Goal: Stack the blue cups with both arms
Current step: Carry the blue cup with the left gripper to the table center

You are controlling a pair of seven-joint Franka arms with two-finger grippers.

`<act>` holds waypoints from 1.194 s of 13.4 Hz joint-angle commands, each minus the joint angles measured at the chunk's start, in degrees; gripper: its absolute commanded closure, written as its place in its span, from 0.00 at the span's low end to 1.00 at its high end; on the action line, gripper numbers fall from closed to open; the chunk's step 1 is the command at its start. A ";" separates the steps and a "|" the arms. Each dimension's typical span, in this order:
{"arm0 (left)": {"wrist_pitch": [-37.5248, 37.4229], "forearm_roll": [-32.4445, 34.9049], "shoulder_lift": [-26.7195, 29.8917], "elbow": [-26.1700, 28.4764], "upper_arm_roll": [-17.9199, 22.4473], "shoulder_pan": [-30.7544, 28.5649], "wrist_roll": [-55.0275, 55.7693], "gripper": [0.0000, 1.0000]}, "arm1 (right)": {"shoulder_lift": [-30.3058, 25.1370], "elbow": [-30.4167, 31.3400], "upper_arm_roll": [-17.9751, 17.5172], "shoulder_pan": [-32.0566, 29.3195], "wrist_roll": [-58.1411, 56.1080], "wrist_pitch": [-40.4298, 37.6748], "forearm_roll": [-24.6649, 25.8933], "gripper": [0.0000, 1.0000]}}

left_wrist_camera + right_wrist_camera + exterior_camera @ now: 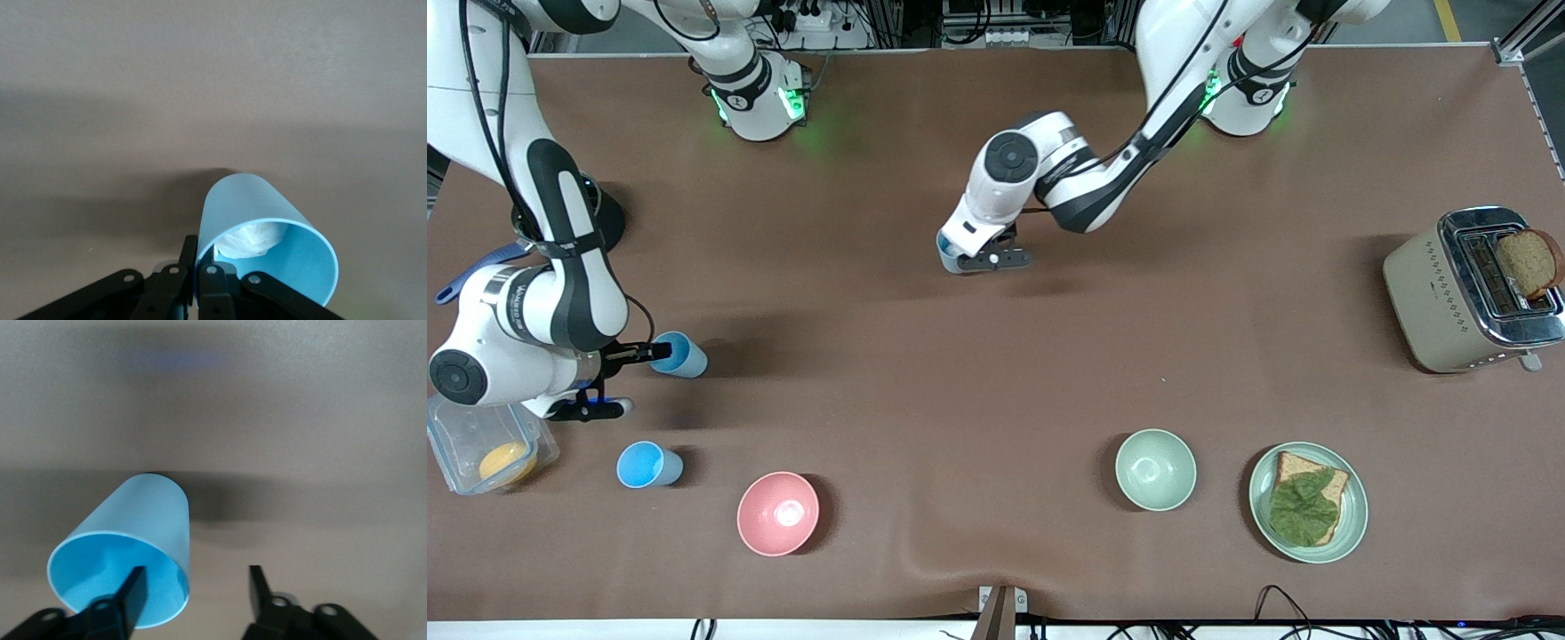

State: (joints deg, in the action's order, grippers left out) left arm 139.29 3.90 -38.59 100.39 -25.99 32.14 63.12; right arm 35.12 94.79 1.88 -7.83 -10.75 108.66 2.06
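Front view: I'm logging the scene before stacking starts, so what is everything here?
blue cups: three, light blue; one standing beside the pink bowl, one at each gripper
pink bowl: one, pink, right arm's end
green bowl: one, pale green, beside the plate
plate: one, pale green, holds bread and a leaf
toaster: one, beige, bread in slot
container: one, clear, orange item inside
left gripper: shut on a cup's rim
right gripper: open, one finger inside a cup

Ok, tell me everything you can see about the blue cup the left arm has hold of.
The blue cup is a small, smooth, slightly tapered light-blue tumbler, plastic by its look. It tilts, with something white and crumpled inside. The left claw is shut on its rim wall, over the middle of the table.
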 commanded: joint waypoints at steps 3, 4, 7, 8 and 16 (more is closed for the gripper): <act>-0.95 2.17 -1.84 -2.83 4.10 2.93 2.71 0.39 | -0.14 0.75 -0.65 -0.87 -0.67 0.15 -0.83 1.00; -0.95 2.17 -1.50 -2.92 4.10 2.58 4.45 0.00 | -0.14 0.75 -0.65 -0.78 -0.67 0.15 -0.83 1.00; -6.29 1.81 3.24 -3.71 4.02 2.40 5.61 0.00 | -0.93 0.58 -0.82 -0.26 -0.24 -1.25 -0.83 1.00; -9.79 1.64 6.21 -3.80 3.67 2.22 5.70 0.00 | -1.45 0.31 -1.00 0.10 0.12 -2.04 -0.91 1.00; -23.00 2.16 23.98 -3.80 4.02 -9.79 5.09 0.00 | -5.06 -1.80 -1.44 6.94 12.49 -11.10 -10.48 1.00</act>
State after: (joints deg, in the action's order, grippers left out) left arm 117.59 4.95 -18.67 94.66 -21.52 28.87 68.49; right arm 31.65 92.69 0.51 -3.45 -3.33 99.36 -6.03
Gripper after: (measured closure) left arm 0.000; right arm 0.969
